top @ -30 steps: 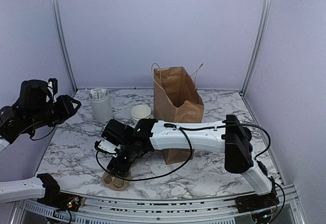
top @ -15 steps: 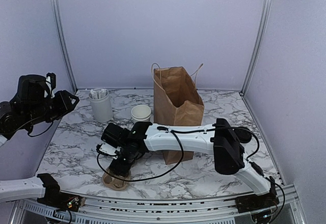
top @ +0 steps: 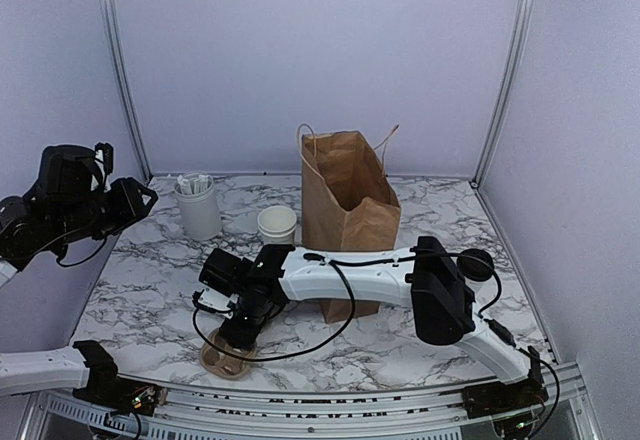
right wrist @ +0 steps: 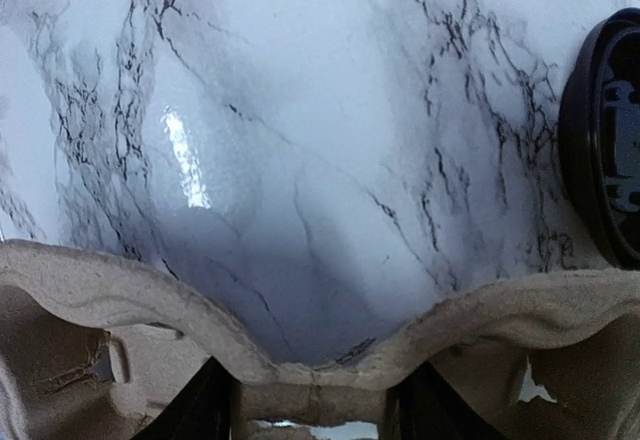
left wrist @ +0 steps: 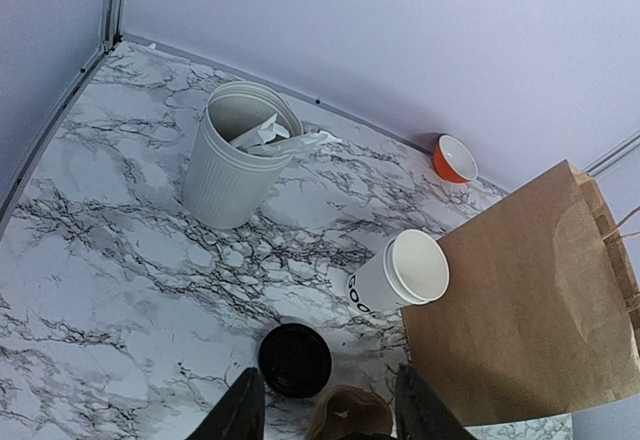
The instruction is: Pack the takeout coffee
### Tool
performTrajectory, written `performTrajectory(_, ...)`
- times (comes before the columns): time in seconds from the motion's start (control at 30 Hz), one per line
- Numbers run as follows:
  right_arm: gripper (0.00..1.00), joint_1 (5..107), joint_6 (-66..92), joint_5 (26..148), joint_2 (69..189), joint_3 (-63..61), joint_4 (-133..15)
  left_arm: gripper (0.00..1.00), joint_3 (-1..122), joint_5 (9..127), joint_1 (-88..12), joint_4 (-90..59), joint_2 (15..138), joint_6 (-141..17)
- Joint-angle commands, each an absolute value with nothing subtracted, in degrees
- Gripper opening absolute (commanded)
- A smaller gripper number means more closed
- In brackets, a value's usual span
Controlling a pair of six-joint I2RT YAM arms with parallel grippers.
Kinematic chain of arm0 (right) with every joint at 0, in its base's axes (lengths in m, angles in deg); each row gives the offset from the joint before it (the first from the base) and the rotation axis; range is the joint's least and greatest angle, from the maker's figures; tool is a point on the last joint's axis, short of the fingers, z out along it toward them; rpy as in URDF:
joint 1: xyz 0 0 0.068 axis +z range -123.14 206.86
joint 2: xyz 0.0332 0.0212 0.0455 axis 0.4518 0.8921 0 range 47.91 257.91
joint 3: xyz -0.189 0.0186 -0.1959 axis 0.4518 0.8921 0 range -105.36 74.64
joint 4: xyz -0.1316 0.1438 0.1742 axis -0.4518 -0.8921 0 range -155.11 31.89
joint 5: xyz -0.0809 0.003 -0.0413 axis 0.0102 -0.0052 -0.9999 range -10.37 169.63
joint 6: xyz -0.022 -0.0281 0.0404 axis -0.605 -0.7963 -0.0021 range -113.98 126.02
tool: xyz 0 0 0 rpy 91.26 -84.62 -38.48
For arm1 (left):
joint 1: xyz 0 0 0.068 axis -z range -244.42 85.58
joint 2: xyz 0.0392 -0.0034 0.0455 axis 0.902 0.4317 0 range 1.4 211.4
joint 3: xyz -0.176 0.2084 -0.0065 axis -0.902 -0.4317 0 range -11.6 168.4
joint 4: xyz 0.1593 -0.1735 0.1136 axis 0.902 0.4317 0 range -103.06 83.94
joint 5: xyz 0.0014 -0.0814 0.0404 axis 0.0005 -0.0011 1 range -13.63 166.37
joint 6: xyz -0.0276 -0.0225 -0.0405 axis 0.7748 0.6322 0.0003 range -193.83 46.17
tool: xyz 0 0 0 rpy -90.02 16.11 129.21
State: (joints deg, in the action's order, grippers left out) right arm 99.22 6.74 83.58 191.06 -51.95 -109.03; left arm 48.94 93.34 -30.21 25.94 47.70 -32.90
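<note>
The takeout coffee cup (top: 277,223), white with dark lettering, stands beside the paper bag; the left wrist view looks down on its open cup mouth (left wrist: 395,275). Its black lid (left wrist: 294,360) lies flat on the marble just ahead of a brown pulp cup carrier (top: 222,355). My right gripper (top: 238,338) reaches across to the near left and points down onto that carrier. In the right wrist view my right gripper (right wrist: 310,410) has a finger against each side of the carrier's narrow middle bridge (right wrist: 310,395), with the lid (right wrist: 610,170) at the right edge. My left gripper (top: 140,200) hangs high at the left, open and empty.
A brown paper bag (top: 345,210) stands open at the back centre, its handles up. A ribbed white holder with packets (top: 198,210) sits at the back left. A small orange bowl (left wrist: 455,158) lies by the back wall. The right arm spans the table's middle.
My right gripper has sunk lower onto the carrier and its fingers have drawn in around the middle bridge. The left arm has shifted only slightly.
</note>
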Motion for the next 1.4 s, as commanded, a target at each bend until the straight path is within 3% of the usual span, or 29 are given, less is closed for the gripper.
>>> performTrajectory(0.0,0.53,99.58,7.86,84.46,190.88,-54.46,-110.05,0.46,51.39,93.16,-30.45,26.82,47.9,-33.48)
performTrajectory(0.37,0.39,100.64,10.31,84.73,187.79,-54.06,-108.25,0.46,53.05,92.23,-30.44,26.84,47.81,-33.92)
performTrajectory(0.83,0.34,102.17,13.94,86.82,177.63,-50.57,-104.68,0.46,58.84,91.65,-30.49,26.84,49.31,-35.1)
performTrajectory(1.37,0.34,98.89,16.1,89.7,161.97,-54.73,-98.75,0.47,70.25,90.59,-30.57,26.84,54.5,-32.44)
